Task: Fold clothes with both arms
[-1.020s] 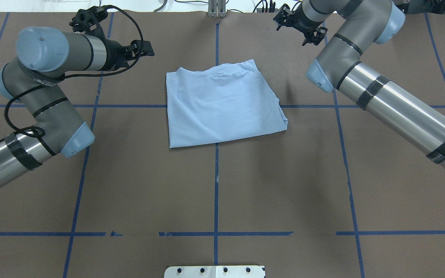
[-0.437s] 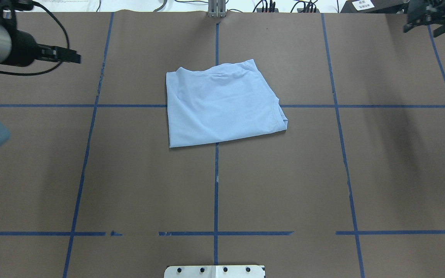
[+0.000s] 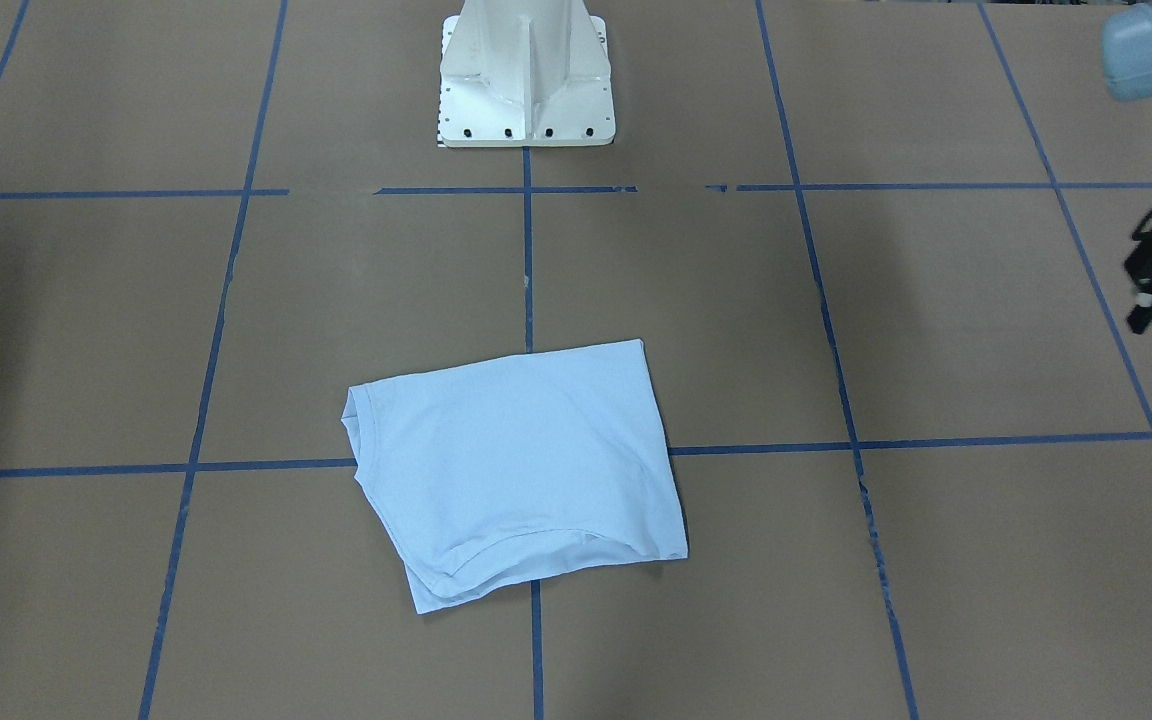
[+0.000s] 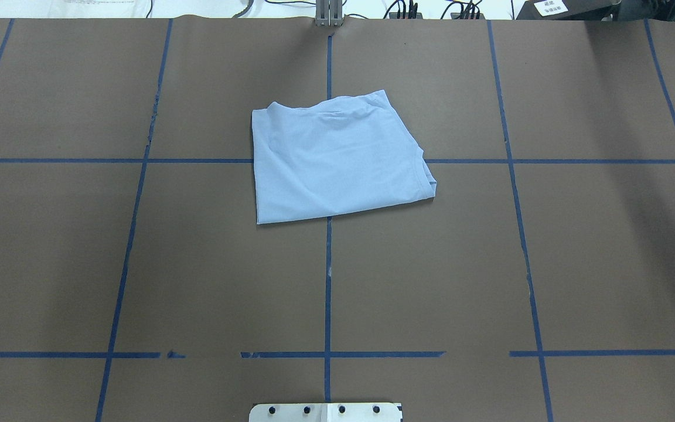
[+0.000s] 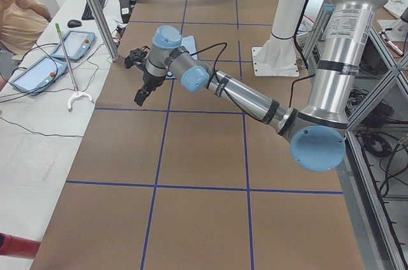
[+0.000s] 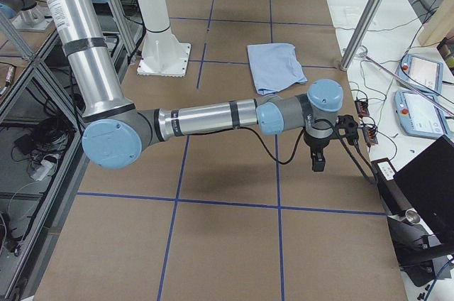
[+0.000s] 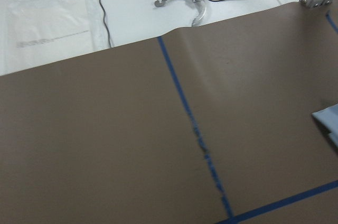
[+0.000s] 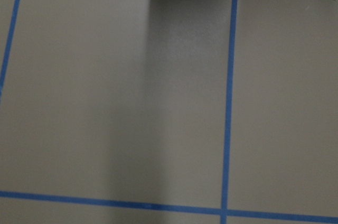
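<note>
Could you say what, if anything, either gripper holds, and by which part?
Nothing: the shirt lies on the table, far from the left gripper and right gripper.

Left arm (image 5: pixel 245 96) stretched across the table (image 5: pixel 197 155), fingers (image 5: pixel 139 97) pointing down

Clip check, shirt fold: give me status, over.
Left gripper and right gripper out wide of the T-shirt, jaws unreadable. T-shirt folded, lying flat, nothing touching it. No obstruction seen around it.
</note>
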Available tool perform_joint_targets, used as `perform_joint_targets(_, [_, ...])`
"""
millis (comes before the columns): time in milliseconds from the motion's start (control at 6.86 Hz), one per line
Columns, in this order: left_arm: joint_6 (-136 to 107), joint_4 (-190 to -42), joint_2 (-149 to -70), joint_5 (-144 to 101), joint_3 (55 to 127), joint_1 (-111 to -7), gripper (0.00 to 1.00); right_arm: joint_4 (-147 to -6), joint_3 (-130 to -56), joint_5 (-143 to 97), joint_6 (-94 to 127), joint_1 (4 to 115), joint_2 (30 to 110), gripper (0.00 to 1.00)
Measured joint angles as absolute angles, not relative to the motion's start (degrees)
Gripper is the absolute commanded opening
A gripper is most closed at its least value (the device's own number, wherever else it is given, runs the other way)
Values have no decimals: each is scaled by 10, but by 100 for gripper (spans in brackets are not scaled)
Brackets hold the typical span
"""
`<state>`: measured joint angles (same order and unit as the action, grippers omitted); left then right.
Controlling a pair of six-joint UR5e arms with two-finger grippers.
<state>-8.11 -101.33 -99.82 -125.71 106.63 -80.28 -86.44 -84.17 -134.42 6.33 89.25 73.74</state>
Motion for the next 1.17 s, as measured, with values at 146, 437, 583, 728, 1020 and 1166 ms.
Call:
perform_joint_targets(146, [-5,-937,-991,-1283,1063,-844,100,-899,-866,-1346,18,902,761,100])
perform_joint_targets(437, [53,-843,-922,-1316,1089,-876,100,-960,-923,-1342,-5,899,803,100])
perform_joint_targets(583, [57,-832,-892,-1328,1097,-879,100,-971,-939,-1341,-6,898,817,100])
perform_joint_targets(728, [59,-831,-872,-1338,1097,-880,100,-973,-945,-1343,-4,896,826,100])
perform_joint_targets(1020, [61,-862,-855,-1361,1080,-879,100,-972,-944,-1343,2,882,834,100])
perform_joint_targets(1166, [63,-878,-850,-1370,1073,-879,100,-971,-944,-1344,3,872,841,100])
